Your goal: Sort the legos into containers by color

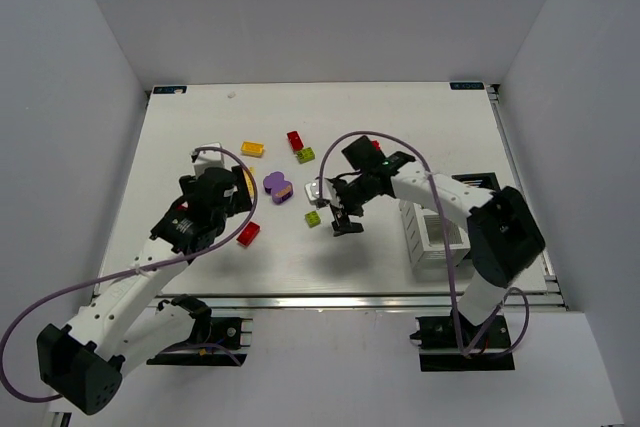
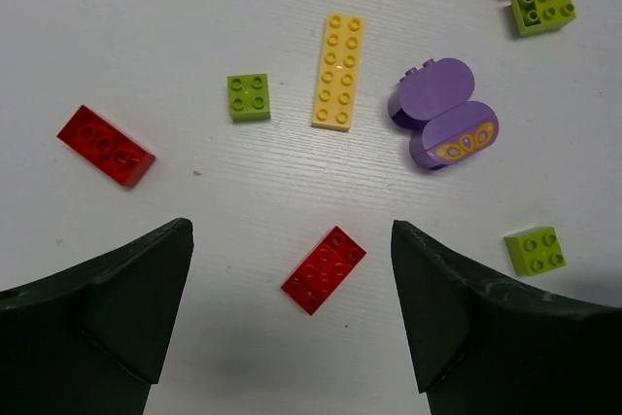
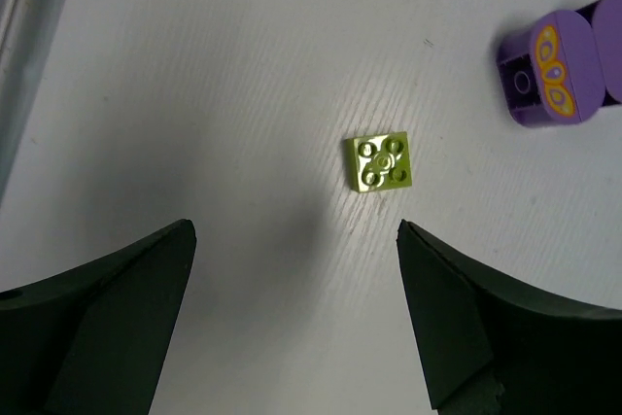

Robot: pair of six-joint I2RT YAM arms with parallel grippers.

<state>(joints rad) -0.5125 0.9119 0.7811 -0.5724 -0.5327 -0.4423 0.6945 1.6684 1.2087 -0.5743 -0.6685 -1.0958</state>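
The legos lie scattered on the white table (image 1: 180, 127). My left gripper (image 2: 292, 240) hangs open above a red brick (image 2: 324, 269), holding nothing; from above that gripper (image 1: 228, 195) sits just up-left of this brick (image 1: 248, 234). Beyond it lie a long yellow brick (image 2: 338, 71), a small green brick (image 2: 249, 96), another red brick (image 2: 105, 145) and the purple piece (image 2: 445, 114). My right gripper (image 3: 294, 240) (image 1: 345, 219) is open and empty, with a green brick (image 3: 380, 161) (image 1: 313, 218) on the table just ahead of its fingertips. The containers (image 1: 435, 232) stand at the right.
Further back lie a yellow brick (image 1: 253, 149), a red brick (image 1: 294, 139) and a green brick (image 1: 305, 155). The purple piece (image 1: 278, 187) lies between the two grippers. White walls enclose the table on three sides.
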